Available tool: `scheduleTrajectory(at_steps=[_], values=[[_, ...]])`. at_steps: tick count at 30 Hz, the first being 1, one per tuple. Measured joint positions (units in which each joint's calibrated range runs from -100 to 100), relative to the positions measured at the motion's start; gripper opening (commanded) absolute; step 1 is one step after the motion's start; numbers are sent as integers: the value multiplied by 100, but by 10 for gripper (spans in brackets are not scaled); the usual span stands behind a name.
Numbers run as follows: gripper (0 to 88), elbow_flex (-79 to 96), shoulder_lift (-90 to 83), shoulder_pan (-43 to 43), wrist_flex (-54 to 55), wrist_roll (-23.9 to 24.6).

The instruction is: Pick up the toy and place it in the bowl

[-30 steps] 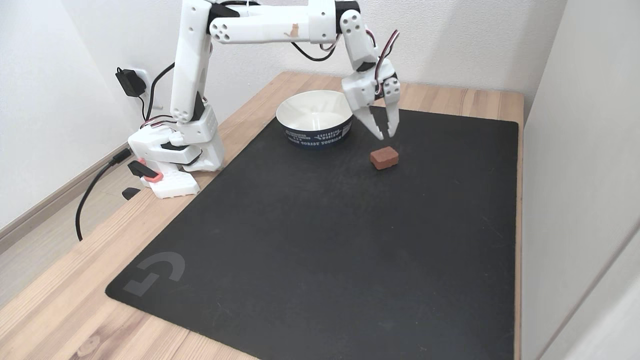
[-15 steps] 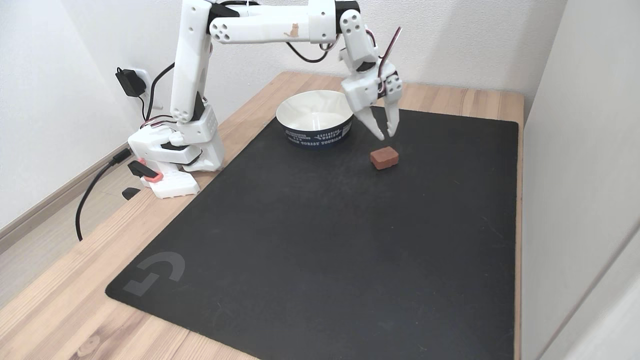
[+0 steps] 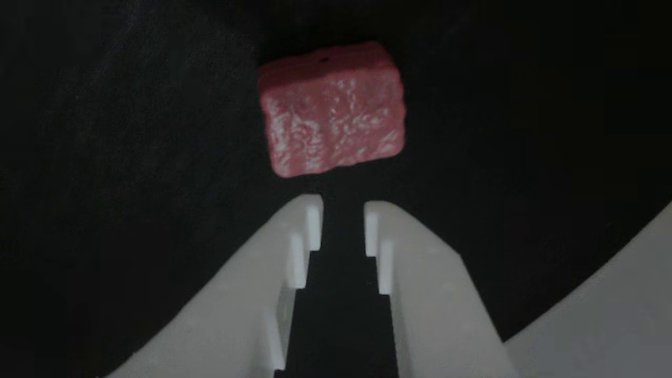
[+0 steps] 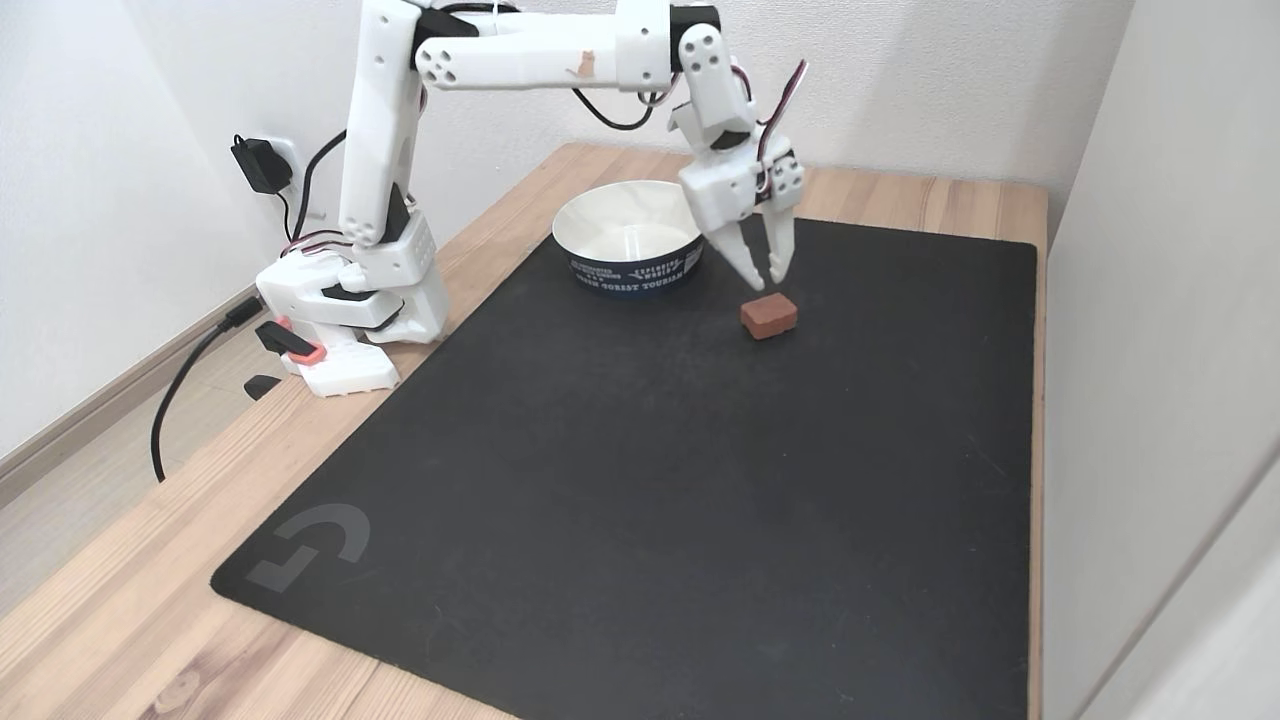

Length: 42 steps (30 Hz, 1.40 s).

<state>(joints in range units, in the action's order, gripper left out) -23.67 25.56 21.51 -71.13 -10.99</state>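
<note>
While nothing is held yet, the scene reads as follows:

Gripper: the gripper (image 4: pixel 768 277) hangs above the black mat (image 4: pixel 620 470) with its two fingers parted by a narrow gap and nothing between them; in the other view the same gripper (image 3: pixel 343 207) shows a slim dark slot between the tips, clearly narrower than the toy is wide.

Toy: the toy (image 4: pixel 769 315) lies flat on the mat, apart from the gripper and untouched, its rough flecked face up.

Direction: in the fixed view the toy sits just below the fingertips, at about 6 o'clock from them; in the other view the toy (image 3: pixel 332 107) lies at 12 o'clock from the tips, almost dead ahead and near.

Long axis: in the other view the toy's longer side runs roughly from 9 to 3 o'clock, tilted slightly, so it lies across the line of approach.

Bowl: the bowl (image 4: pixel 628 275) stands on the mat at about 10 o'clock from the toy in the fixed view, near but not touching it.

Stage: judged as the approach before the grasp; placing has not begun.

Next move: the fingers likely need to spread wider than the toy, then come down and forward to straddle it.

Risk: with the gap this narrow, a tip may land on the toy's top.
</note>
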Motion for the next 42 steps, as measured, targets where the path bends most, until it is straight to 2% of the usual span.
scheduleTrajectory(at_steps=[2, 4, 5, 26, 32, 42], values=[[157, 0, 0, 8, -93, 0], [287, 0, 0, 8, -304, 0], [295, 0, 0, -58, -405, 0], [294, 0, 0, -75, -692, -10], [294, -47, 508, -75, -692, -10], [294, -76, 916, -75, -270, -10]])
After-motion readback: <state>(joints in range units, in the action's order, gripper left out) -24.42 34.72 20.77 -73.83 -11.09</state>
